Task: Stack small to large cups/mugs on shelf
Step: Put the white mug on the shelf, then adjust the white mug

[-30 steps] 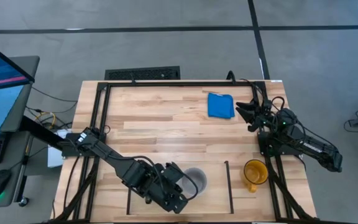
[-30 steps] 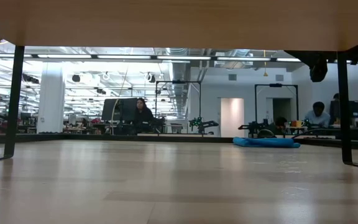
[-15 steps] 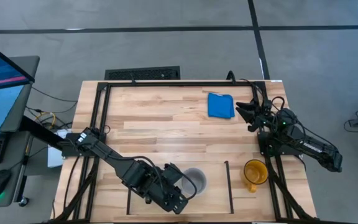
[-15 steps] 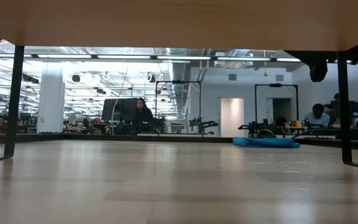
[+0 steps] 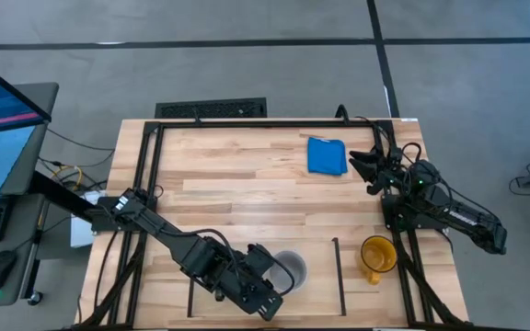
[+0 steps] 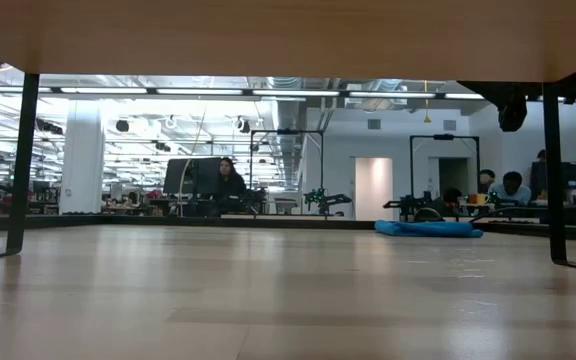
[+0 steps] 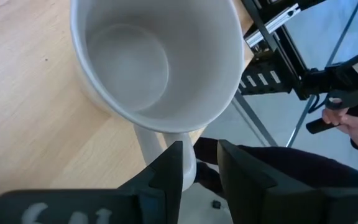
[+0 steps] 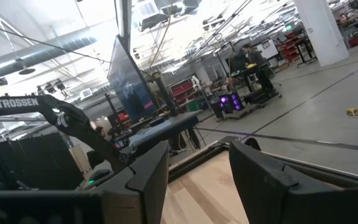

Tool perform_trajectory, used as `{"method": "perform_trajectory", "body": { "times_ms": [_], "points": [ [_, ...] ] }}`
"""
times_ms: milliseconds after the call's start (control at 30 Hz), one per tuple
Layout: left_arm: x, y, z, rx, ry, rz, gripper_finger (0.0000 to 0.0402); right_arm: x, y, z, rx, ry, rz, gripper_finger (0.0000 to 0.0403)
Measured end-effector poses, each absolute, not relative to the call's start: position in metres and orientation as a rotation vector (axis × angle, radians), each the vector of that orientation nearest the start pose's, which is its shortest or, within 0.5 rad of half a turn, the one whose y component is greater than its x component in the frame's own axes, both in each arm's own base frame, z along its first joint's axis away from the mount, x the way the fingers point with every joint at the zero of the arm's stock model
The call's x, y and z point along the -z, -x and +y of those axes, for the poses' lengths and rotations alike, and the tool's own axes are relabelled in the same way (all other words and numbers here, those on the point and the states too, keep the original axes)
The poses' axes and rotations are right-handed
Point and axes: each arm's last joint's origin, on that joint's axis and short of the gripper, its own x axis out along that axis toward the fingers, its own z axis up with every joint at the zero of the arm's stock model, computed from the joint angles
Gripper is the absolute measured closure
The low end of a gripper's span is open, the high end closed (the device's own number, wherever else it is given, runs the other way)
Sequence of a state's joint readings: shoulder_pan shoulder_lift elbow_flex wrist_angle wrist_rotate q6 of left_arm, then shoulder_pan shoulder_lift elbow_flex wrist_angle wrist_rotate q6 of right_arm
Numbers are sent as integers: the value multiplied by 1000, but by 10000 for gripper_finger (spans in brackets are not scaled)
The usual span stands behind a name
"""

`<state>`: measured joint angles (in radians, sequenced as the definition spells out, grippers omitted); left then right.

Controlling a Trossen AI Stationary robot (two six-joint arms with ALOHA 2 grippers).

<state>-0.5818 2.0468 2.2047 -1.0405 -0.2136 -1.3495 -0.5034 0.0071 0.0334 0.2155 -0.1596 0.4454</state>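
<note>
Looking down from the high view, I saw the left tool (image 5: 272,287) at the near edge of the surface (image 5: 237,193), its fingers part open at the handle of the pale grey-white mug (image 5: 290,268). That mug stood upright on the shelf (image 5: 316,276), between the two thin black upright bars. Through the left wrist view the mug (image 7: 154,62) was empty, its handle close by the left one of the two dark fingers (image 7: 166,177). The yellow-orange mug (image 5: 376,254) stood just beyond the right-hand bar, near the right edge, also holding nothing that I could see. My right tool (image 5: 364,165) waited at the far right, just beside the blue cloth (image 5: 327,155), with its fingers spread apart and gripping nothing. I could not find the small black mug in any view.
</note>
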Motion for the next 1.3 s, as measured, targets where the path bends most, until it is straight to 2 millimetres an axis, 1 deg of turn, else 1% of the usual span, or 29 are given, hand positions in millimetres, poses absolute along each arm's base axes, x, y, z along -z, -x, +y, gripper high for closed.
{"method": "perform_trajectory", "body": {
  "times_ms": [100,167,300,433,500,600,733,867,1000,1133,1233,1300],
  "points": [
    [-362,-367,-233,-249,905,883,301,-195,-84,-41,284,-360,-301,209],
    [-361,-367,-232,-249,863,880,293,-195,-84,-41,284,-360,-301,210],
    [-362,-362,-226,-305,808,862,285,-195,-84,-41,284,-359,-304,211],
    [-376,-354,-218,-327,729,783,283,-195,-84,-41,279,-358,-304,211],
    [-383,-351,-214,-339,666,728,283,-196,-84,-39,243,-350,-307,211],
    [-395,-346,-207,-344,559,662,283,-202,-83,-36,142,-323,-322,210],
    [-407,-343,-193,-382,446,589,283,-219,-78,-29,-1,-274,-332,210],
    [-412,-347,-175,-432,308,554,283,-244,-70,-21,-120,-221,-355,211],
    [-412,-352,-157,-463,175,583,283,-266,-63,-17,-151,-234,-345,211],
    [-413,-358,-140,-496,106,592,283,-280,-60,-14,-175,-251,-300,211],
    [-418,-356,-131,-505,85,590,283,-288,-60,-14,-175,-256,-291,209],
    [-427,-348,-125,-524,71,567,283,-291,-61,-15,-173,-259,-286,209]
  ]
}}
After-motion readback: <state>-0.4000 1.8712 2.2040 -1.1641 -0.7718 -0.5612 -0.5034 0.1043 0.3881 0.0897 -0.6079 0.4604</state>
